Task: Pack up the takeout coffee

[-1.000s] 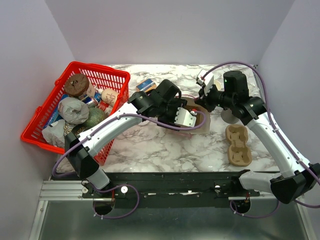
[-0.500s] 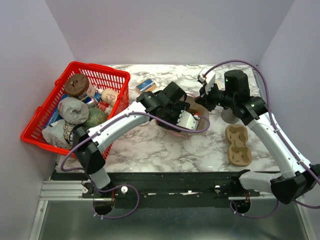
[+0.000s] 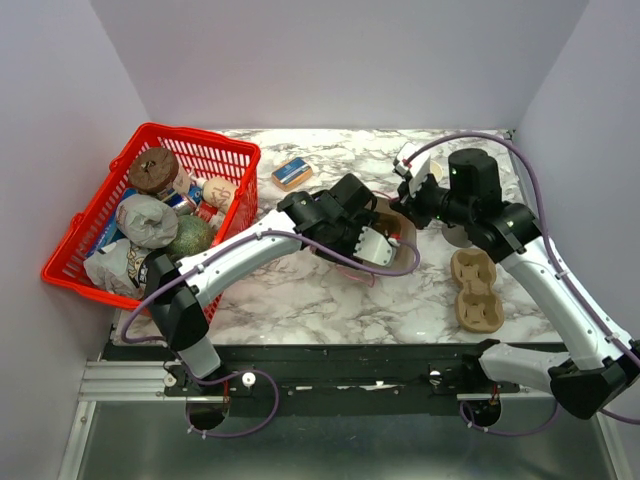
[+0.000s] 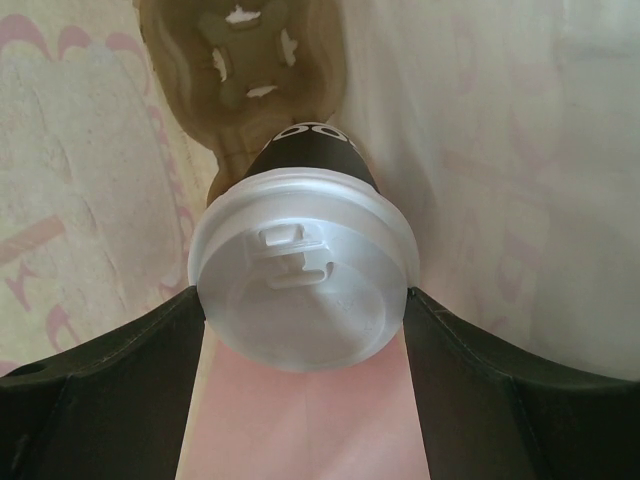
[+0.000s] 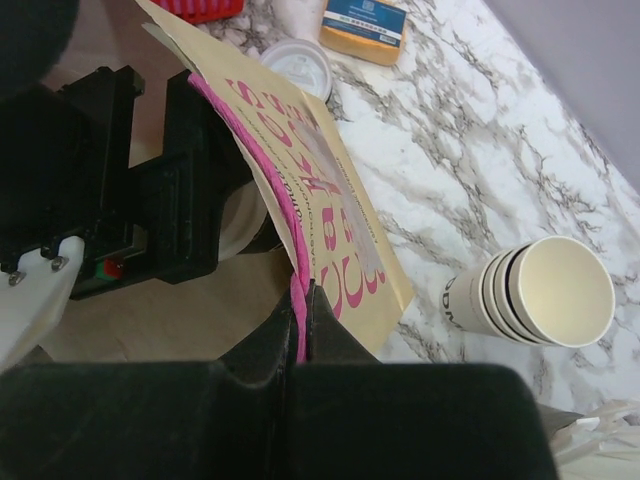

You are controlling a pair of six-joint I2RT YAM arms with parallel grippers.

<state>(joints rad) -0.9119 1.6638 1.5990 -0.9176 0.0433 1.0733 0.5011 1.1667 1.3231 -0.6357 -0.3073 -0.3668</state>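
Left gripper [image 4: 300,300] hugs the lidded takeout coffee [image 4: 300,265] wide-jawed, inside the bag [image 5: 330,200] near the table [image 3: 300,290]'s middle. The right gripper [image 5: 300,300] is pinched tight on the bag's rim. I'd ease the cup straight into the carrier [image 4: 250,60], no tilting.

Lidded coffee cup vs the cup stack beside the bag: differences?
The takeout coffee wears a white lid; the cup stack is open-mouthed. The takeout coffee is one cup with a dark lower band; the cup stack is several nested cream cups. The takeout coffee sits inside the paper bag, gripped by the left pincer; the cup stack rests untouched on the marble table. Both are small paper cups.
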